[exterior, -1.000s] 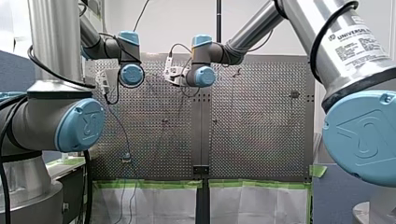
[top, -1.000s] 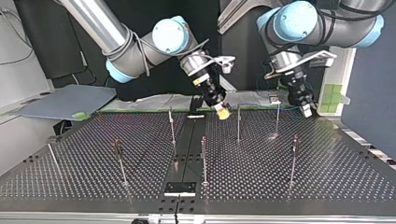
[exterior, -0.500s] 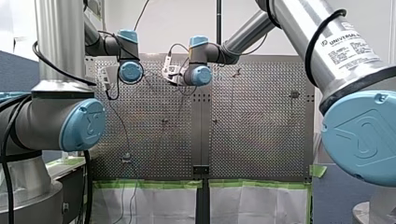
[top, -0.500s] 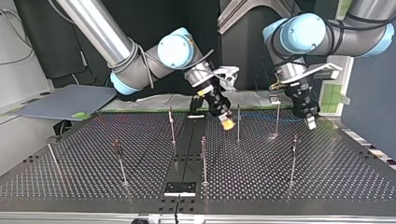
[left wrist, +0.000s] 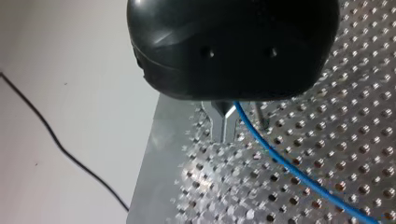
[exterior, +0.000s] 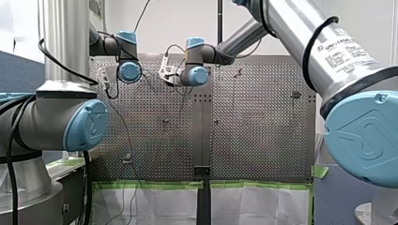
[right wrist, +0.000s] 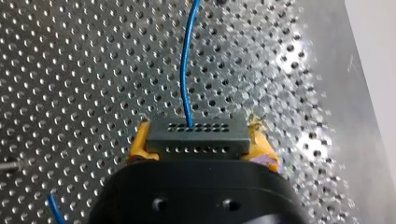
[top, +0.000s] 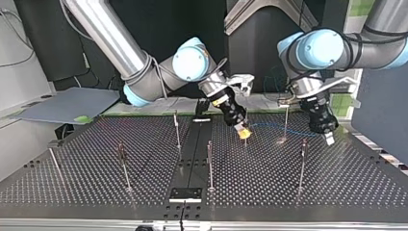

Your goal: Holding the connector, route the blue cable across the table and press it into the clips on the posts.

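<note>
Right gripper (right wrist: 201,143): yellow pads clamped on the short ends of the connector (right wrist: 196,133). Firm hold, and the block sits square across the jaws. Cable (right wrist: 184,70) leaves its front face and runs ahead over the table (top: 96,192).

Left gripper (left wrist: 223,125): metal fingers nearly together. The cable comes out right at them and trails off across the perforations. Reads as a pinch on the cable; can't tell if it's tight or just a loose guide.

Top view: both grippers are low over the far part of the table. The right gripper is near the middle and the left gripper is out toward the view's right edge. The cable spans between them in a shallow arc and crosses a post (top: 286,120) roughly midway. The crossing is well below the clip (top: 283,102) at the post's top. Can't tell if the cable passes on the near or far side of the post.

My read: routing step, early. The span is set up and no clip looks filled.

Next move, as I see it:
- Raise both ends together to clip height.
- Keep the span taut and line it up with the clip mouth, then press in.
- The connector hold must not slip.
- The left pinch has to let the cable feed, or the span will bow and drag on the post.
</note>
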Action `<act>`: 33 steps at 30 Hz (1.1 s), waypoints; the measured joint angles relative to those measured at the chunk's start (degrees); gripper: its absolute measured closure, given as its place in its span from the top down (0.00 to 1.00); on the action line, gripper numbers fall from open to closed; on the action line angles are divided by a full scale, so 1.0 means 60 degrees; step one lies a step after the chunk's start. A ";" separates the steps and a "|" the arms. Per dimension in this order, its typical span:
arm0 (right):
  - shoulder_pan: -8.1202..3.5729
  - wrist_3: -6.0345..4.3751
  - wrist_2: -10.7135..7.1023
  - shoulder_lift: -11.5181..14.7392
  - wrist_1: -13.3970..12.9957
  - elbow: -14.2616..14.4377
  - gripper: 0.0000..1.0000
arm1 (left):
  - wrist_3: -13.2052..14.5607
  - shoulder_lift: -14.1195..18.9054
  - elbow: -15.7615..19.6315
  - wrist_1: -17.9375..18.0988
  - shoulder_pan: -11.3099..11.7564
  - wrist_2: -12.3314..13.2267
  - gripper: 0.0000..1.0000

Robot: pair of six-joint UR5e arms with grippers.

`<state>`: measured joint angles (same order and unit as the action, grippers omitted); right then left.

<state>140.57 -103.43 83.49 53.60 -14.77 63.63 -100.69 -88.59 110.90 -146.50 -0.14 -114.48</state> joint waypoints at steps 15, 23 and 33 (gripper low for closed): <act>-0.0013 0.0067 -0.0019 -0.0228 0.0230 -0.1336 0.00 | -0.0124 -0.0914 -0.0709 0.0100 0.0471 0.0509 0.00; -0.0095 0.0067 0.0055 -0.0297 0.0245 -0.1957 0.00 | -0.0228 -0.1204 -0.1138 0.0131 0.0685 0.0997 0.00; -0.0119 0.0081 0.0219 -0.0415 0.0340 -0.2078 0.00 | -0.0478 -0.1961 -0.1438 0.0496 0.1028 0.1602 0.00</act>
<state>139.86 -102.94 84.81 51.11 -12.73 51.16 -103.56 -100.35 102.27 -143.52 6.02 -104.87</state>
